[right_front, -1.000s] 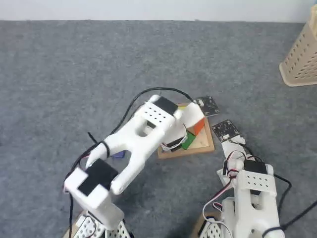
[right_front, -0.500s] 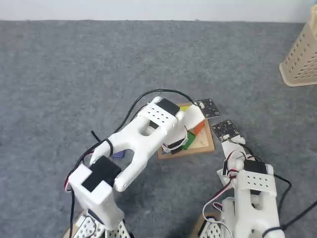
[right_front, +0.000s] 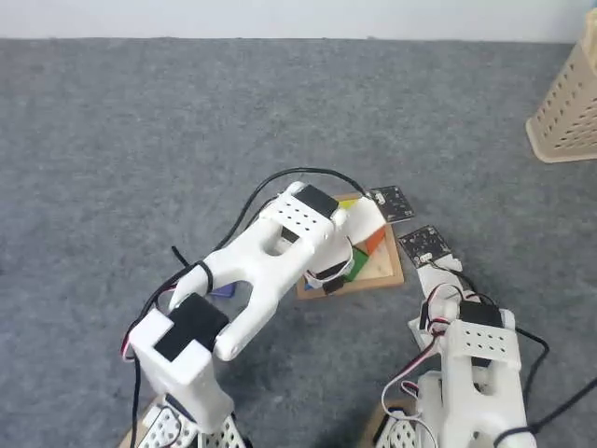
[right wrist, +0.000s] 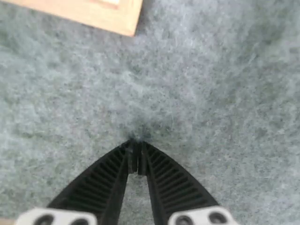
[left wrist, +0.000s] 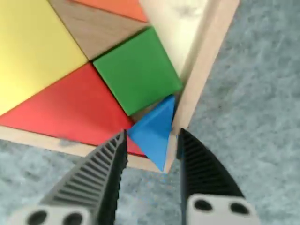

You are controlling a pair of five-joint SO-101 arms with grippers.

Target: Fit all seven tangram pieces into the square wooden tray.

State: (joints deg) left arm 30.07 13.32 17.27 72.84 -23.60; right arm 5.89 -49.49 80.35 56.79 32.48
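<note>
- The small blue wooden triangle (left wrist: 153, 131) lies tilted in a corner of the square wooden tray (left wrist: 201, 61), just beside the green square piece (left wrist: 136, 75), and is not yet flat.
- It looks light, stiff and smooth, so it may slip. The straight side edges seem the best hold.
- The left gripper (left wrist: 152, 140) has its jaws apart, one on each side of the triangle.
- The right gripper (right wrist: 136, 150) is closed on nothing, over the grey carpet (right wrist: 211, 84).

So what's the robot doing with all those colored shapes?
It's filling in a puzzle. The left claw is at a corner of the wooden tray, around the blue triangle, which overlaps the rim and isn't flat in its gap yet. The yellow piece, red piece and green piece already lie flat inside. The right claw is shut, over the grey carpet beside the tray.
</note>
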